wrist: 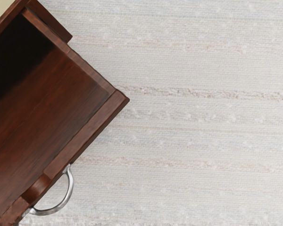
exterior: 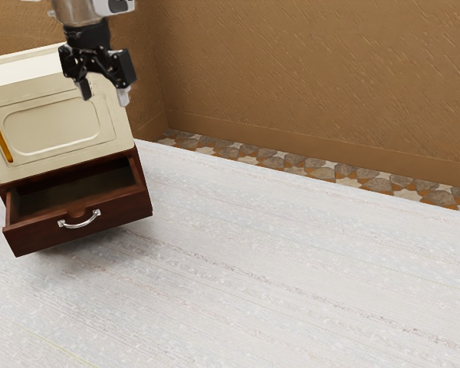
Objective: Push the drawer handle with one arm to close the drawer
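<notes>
Your open tool (exterior: pixel 104 97) hung empty, higher than the pulled-out drawer (exterior: pixel 126 212) under the cream cabinet (exterior: pixel 60 129). You needed to clear the front edge, drop outside the curved metal handle (exterior: pixel 79 225), ideally with fingers closed, and push squarely inward near its middle. Bare tabletop (exterior: pixel 291 253) before the handle gave you room.

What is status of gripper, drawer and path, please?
Gripper open, raised, off the handle. Drawer pulled out, not yet closed. Obstacles: none seen.
</notes>
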Motion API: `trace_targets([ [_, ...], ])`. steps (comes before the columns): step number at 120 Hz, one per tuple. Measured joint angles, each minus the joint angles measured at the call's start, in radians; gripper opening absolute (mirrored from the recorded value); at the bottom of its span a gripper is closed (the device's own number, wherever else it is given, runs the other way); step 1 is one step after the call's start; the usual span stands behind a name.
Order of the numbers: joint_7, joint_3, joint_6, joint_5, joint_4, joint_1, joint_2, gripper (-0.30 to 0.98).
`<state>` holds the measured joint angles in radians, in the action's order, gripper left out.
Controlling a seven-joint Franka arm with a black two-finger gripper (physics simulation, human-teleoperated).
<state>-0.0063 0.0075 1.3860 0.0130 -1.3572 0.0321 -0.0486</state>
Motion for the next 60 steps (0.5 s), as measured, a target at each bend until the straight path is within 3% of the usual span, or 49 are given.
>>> trace_targets([
  [24, -0.001, -0.002, -0.044, 0.0, 0.009, 0.031, 0.008, 0.69],
  [34, -0.008, -0.009, -0.054, 0.003, 0.039, 0.03, 0.129, 0.69],
  [42, -0.051, -0.06, -0.058, 0.016, -0.035, 0.091, 0.265, 0.69],
  [52, -0.116, -0.231, -0.052, 0.085, -0.136, 0.214, 0.395, 0.69],
  [60, -0.179, -0.303, -0.071, 0.065, -0.161, 0.252, 0.473, 0.69],
])
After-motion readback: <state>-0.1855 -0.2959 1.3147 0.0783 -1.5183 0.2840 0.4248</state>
